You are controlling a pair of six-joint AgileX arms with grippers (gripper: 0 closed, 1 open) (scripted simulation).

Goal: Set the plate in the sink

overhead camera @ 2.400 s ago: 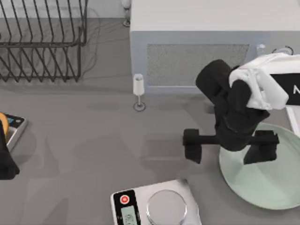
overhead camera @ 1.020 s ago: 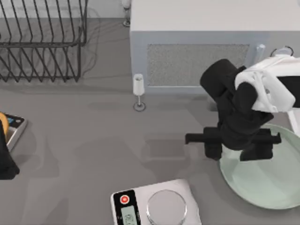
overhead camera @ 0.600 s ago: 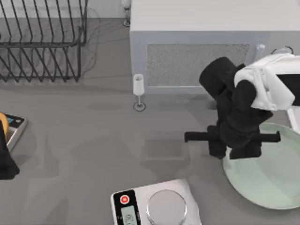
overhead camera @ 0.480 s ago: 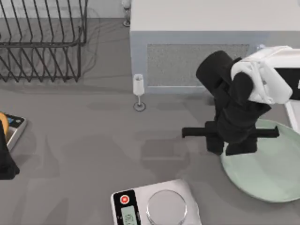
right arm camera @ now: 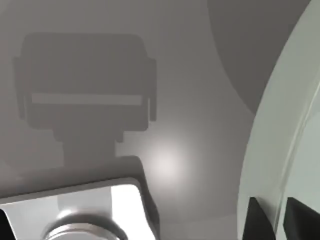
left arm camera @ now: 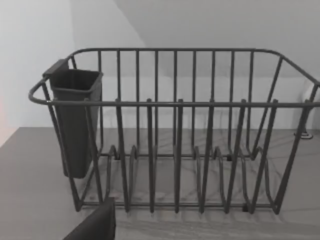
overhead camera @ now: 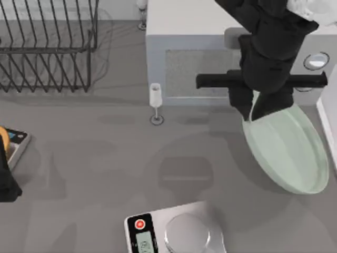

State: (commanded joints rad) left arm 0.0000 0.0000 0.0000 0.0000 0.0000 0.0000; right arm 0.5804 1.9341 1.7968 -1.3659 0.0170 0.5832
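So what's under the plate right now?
The plate hangs tilted from the right gripper, which is shut on its rim. Under it lie grey table and the plate's shadow. The table directly beneath the plate is bare.

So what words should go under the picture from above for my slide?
The right hand lifts the tilted green plate by its rim, beside the microwave.

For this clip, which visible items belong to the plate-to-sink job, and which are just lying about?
In the job:
- plate, tilted, lifted by its rim
- right gripper, shut on the plate
- sink, white edge at the table's right

Lying about:
- dish rack
- microwave
- scale
- wine glass
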